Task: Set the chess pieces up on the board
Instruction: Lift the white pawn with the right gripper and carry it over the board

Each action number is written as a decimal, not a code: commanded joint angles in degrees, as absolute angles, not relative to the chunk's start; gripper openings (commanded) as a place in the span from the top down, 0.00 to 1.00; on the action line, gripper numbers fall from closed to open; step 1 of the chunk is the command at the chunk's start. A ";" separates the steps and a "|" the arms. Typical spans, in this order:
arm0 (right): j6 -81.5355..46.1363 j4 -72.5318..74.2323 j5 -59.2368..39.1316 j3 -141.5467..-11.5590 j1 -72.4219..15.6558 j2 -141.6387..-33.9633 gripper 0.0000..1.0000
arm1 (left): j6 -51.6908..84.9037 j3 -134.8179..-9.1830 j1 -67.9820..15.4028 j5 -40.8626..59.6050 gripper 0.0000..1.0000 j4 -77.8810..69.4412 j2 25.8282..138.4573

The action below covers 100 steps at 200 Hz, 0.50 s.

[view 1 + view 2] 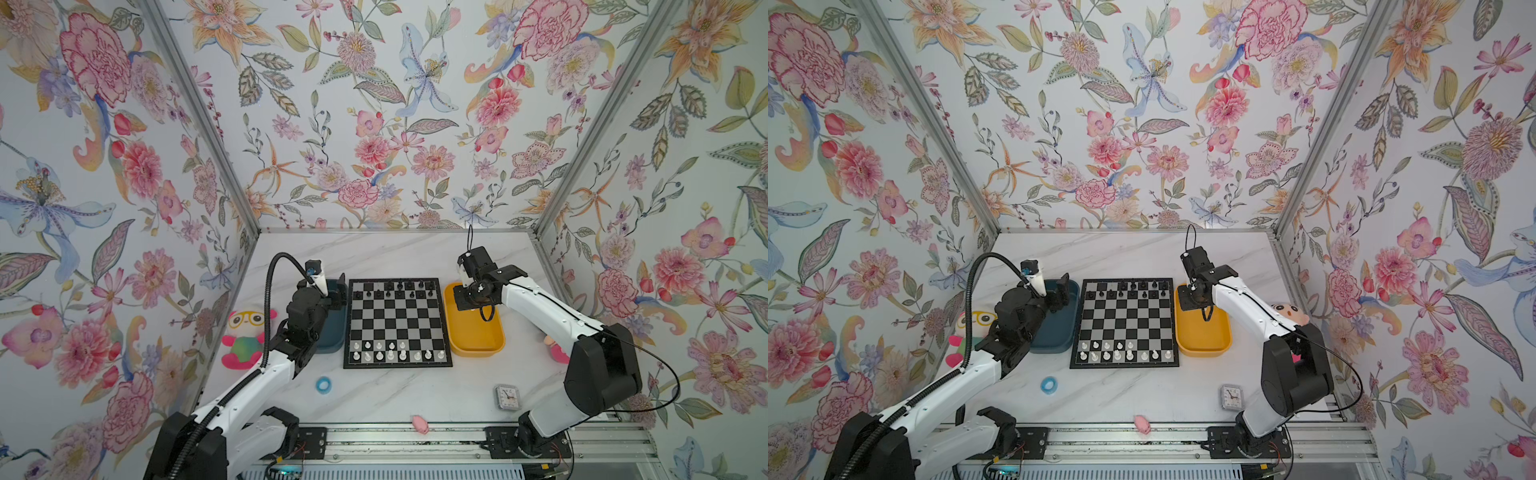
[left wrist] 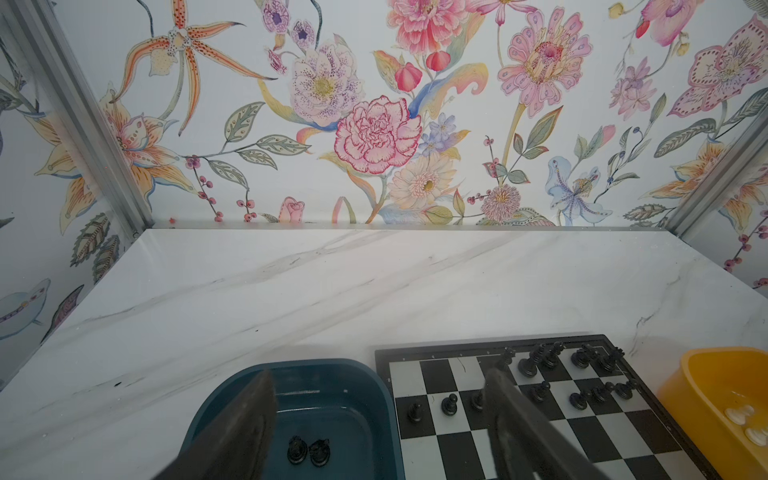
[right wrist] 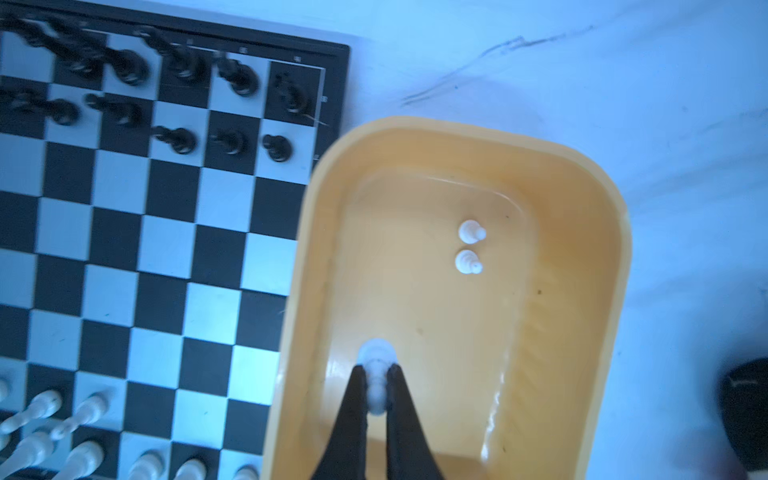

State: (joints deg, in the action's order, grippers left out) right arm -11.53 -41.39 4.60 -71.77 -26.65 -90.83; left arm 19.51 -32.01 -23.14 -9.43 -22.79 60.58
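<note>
In a top view: chessboard (image 1: 397, 323) lay at centre of tabletop (image 1: 374, 257), ranks part filled.
Left wrist: left fingers (image 2: 237, 424) stood spread, empty, at teal bin (image 2: 316, 362) holding two black pieces (image 2: 308, 451).
Right wrist: right fingers (image 3: 353, 411) pinched white piece (image 3: 377, 353) in yellow bin (image 3: 457, 129). Light, slick plastic; stem probably grips best.

- The board (image 1: 397, 323) is chequered in black and silvery-white and bordered in black.
- Black chess pieces (image 1: 400, 286) and white chess pieces (image 1: 379, 356) are shown.
- A teal bin (image 1: 332, 348) and a yellow bin (image 1: 478, 345) are shown.
- The counter (image 1: 374, 253) is marbled white, grey-veined; the walls (image 1: 374, 124) are flower-patterned.
</note>
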 commanded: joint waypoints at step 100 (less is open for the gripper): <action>-18.92 -43.84 -0.78 -74.66 -45.56 -100.08 0.98 | 19.95 -30.87 -22.35 -9.56 0.20 -23.73 58.08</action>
